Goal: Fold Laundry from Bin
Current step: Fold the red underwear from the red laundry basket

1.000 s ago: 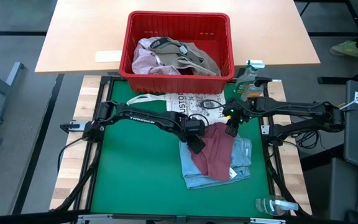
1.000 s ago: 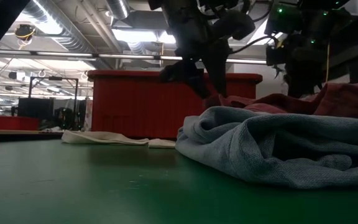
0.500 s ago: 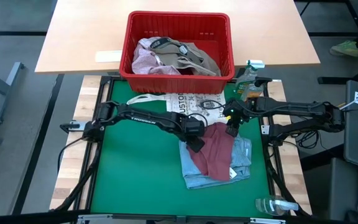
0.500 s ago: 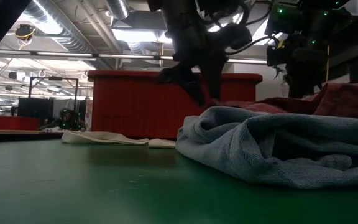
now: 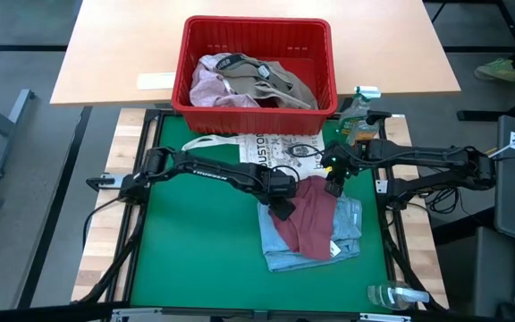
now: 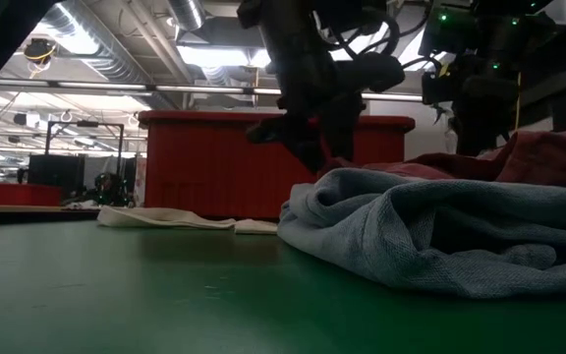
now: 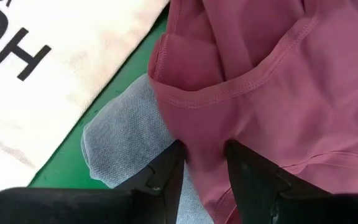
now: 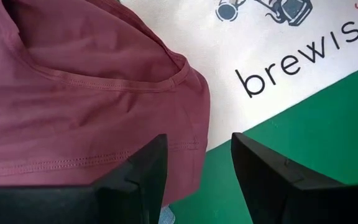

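A maroon garment (image 5: 309,215) lies crumpled on top of a light blue garment (image 5: 316,250) on the green mat's right half. My left gripper (image 5: 280,208) points down at the maroon garment's left edge, closing on it. My right gripper (image 5: 333,189) hangs open over the maroon garment's far right corner (image 8: 185,93), with nothing between its fingers. The red bin (image 5: 257,34) stands on the wooden table beyond the mat and holds pale pink and khaki-grey laundry (image 5: 253,80). The white tote bag (image 5: 266,148) lies flat between the bin and the garments. My left gripper has a bunched fold at the maroon garment's left edge (image 7: 204,146) between its two fingers (image 7: 166,177), which come from above, slanting down. The fold reaches down between the fingers. The garment lies slack on the light blue garment (image 7: 126,134), not lifted.
A green bottle (image 5: 358,107) stands at the mat's far right corner, and a clear spray bottle (image 5: 392,295) lies at the near right. The mat's left half (image 5: 195,250) is bare green. In the low view the bin (image 6: 214,162) rises behind the light blue garment (image 6: 440,236).
My left gripper has come down a little onto the maroon garment's left edge. The garments lie as before. My right gripper has kept still.
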### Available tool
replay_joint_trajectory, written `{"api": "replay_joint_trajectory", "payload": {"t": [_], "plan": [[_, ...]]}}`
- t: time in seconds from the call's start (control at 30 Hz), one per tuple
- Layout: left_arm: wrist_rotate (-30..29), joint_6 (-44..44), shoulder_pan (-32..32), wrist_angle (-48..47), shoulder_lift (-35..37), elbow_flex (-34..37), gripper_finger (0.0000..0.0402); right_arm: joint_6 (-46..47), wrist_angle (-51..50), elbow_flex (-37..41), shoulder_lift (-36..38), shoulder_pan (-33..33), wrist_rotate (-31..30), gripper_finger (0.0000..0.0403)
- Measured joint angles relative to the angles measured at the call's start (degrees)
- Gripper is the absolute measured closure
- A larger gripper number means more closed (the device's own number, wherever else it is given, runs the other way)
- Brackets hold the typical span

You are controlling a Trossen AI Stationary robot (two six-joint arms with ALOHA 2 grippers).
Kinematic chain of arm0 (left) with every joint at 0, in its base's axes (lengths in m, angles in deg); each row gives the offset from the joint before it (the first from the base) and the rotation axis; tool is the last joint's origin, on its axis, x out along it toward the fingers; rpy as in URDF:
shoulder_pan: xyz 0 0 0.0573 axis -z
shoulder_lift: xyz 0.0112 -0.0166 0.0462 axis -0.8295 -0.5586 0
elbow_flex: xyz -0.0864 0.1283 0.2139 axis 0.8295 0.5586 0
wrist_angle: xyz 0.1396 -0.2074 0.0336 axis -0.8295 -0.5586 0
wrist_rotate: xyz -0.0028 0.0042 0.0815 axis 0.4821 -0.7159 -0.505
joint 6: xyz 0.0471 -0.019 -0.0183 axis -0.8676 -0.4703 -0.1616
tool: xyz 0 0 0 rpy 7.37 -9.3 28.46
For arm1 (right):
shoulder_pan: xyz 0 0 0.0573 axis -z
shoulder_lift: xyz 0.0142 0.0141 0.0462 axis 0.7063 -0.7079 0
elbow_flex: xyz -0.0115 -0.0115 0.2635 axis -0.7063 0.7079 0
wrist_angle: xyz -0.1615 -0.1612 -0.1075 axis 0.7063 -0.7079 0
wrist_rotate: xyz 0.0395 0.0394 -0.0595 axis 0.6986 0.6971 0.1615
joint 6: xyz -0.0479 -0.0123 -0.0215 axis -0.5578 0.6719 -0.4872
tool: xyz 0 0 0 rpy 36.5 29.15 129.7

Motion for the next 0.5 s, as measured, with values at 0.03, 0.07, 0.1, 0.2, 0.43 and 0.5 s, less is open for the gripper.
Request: {"api": "replay_joint_trajectory", "payload": {"t": [0.03,0.07,0.1,0.2,0.43,0.5], "plan": [[0.0,-0.02,0.0,0.01,0.08,0.0,0.0298,0.0,0.01,0.0,0.0,0.0,0.0,0.0224],[-0.01,-0.02,0.0,0.07,0.21,0.0,0.0308,-0.01,0.01,0.0,0.0,0.0,0.0,0.0224],[-0.06,-0.02,0.0,0.08,0.3,0.0,0.032,-0.02,0.01,0.0,0.0,0.0,0.0,0.0224],[0.37,-0.04,0.0,0.08,0.33,0.0,0.0363,-0.02,0.03,0.0,0.0,0.0,0.0,0.0224],[3.29,-0.04,0.0,0.0,0.99,0.0,0.0398,-0.02,0.31,0.01,1.37,-0.02,0.0,0.0224],[3.34,-0.04,0.0,0.38,1.53,0.02,0.0399,0.0,0.38,0.02,2.55,-0.02,0.04,0.0224]]}}
